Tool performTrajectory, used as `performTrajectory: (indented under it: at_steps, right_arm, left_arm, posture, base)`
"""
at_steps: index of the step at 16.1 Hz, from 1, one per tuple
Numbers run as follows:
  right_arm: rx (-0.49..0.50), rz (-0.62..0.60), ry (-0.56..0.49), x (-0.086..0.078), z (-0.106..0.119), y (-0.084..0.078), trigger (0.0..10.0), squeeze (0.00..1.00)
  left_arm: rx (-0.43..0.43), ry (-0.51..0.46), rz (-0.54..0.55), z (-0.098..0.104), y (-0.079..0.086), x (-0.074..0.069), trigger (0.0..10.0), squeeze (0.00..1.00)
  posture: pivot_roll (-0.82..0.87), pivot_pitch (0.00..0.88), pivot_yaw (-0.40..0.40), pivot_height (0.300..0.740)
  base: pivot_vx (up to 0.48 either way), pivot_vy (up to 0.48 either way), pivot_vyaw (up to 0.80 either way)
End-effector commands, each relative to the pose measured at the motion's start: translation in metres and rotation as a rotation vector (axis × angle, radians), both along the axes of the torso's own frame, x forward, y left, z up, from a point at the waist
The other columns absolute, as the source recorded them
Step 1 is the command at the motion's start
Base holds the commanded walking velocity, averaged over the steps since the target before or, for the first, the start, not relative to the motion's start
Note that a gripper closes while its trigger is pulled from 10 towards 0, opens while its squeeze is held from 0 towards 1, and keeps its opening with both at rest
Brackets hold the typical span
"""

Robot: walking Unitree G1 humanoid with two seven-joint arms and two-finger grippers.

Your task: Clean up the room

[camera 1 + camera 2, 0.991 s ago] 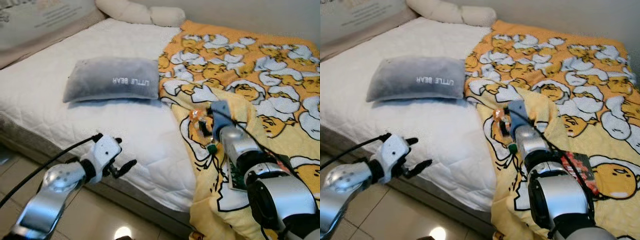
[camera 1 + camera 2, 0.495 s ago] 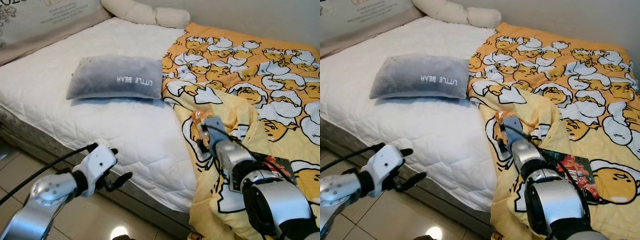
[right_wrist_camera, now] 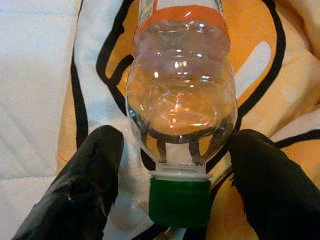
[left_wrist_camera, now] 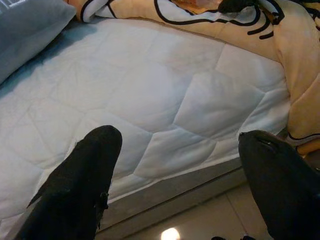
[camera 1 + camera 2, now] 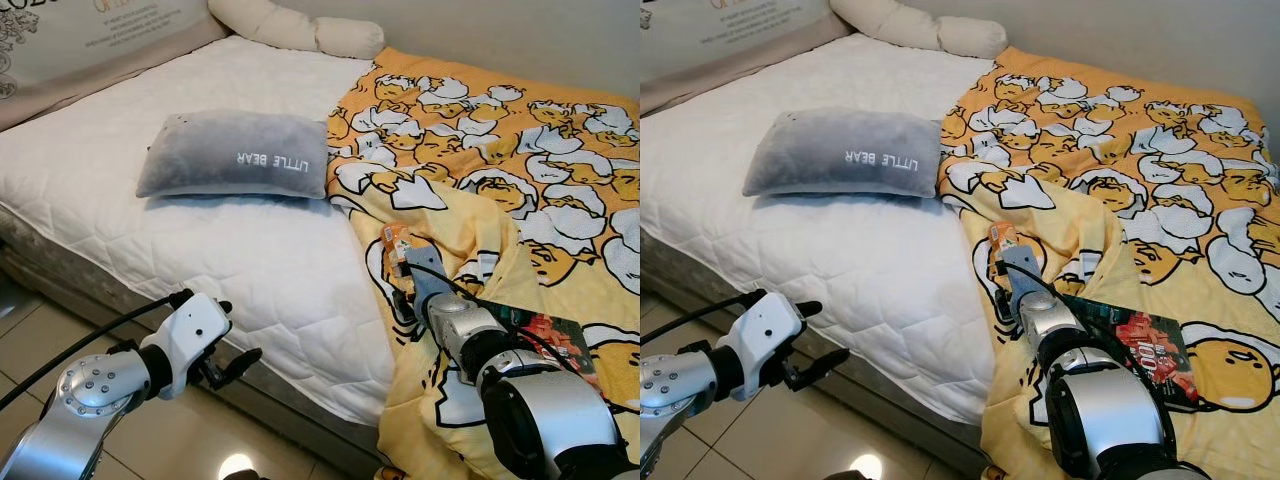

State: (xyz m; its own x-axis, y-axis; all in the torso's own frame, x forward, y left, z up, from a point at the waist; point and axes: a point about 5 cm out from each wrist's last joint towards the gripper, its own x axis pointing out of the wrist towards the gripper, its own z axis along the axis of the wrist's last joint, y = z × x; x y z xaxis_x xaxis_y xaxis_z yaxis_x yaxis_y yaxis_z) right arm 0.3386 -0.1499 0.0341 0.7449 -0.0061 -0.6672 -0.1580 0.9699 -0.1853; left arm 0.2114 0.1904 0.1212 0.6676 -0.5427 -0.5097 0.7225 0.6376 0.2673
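Observation:
A clear plastic bottle (image 3: pixel 181 115) with an orange label and a green cap (image 3: pixel 179 201) lies on the yellow cartoon blanket (image 5: pixel 480 150) near the bed's edge; it also appears as the bottle (image 5: pixel 396 240) in the left eye view. My right gripper (image 3: pixel 177 167) is open, with one black finger (image 3: pixel 90 175) on each side of the bottle's neck and a small gap to the plastic. My left gripper (image 5: pixel 232 335) hangs open beside the mattress edge, above the floor, with nothing between its fingers (image 4: pixel 85 175).
A grey "LITTLE BEAR" pillow (image 5: pixel 235 155) lies on the white mattress (image 5: pixel 200 250). A cream bolster (image 5: pixel 300 30) rests at the head of the bed. A dark booklet with red print (image 5: pixel 545 335) sits on the blanket by my right arm. Tiled floor (image 5: pixel 40 330) lies lower left.
The camera has shifted a little. My right gripper has moved down along the blanket so that its fingers now flank the bottle's neck. My left arm has moved slightly sideways.

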Motion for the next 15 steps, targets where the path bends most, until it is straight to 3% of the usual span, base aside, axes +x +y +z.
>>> performTrajectory:
  at_steps: [1,10,15]
  right_arm:
    - [0.008,-0.021,0.018,-0.0022,-0.0025,-0.0020,0.0,0.00]
    - [0.025,-0.037,0.015,-0.0025,-0.0028,-0.0039,0.0,0.00]
    - [0.090,-0.099,0.005,-0.0015,-0.0015,-0.0067,0.0,0.00]
  left_arm:
    - [0.007,-0.010,-0.005,0.0041,0.0000,-0.0016,10.0,0.00]
    - [0.011,-0.011,-0.003,0.0034,-0.0031,0.0022,10.0,0.00]
    - [0.003,-0.023,0.012,-0.0001,-0.0053,0.0073,10.0,0.00]
  posture:
    - [0.11,0.000,-0.042,0.740]
    - [0.11,0.000,-0.039,0.740]
    - [0.10,0.000,-0.029,0.740]
  base:
    - [0.000,0.000,0.00]
    - [0.000,0.000,0.00]
    - [0.000,0.000,0.00]
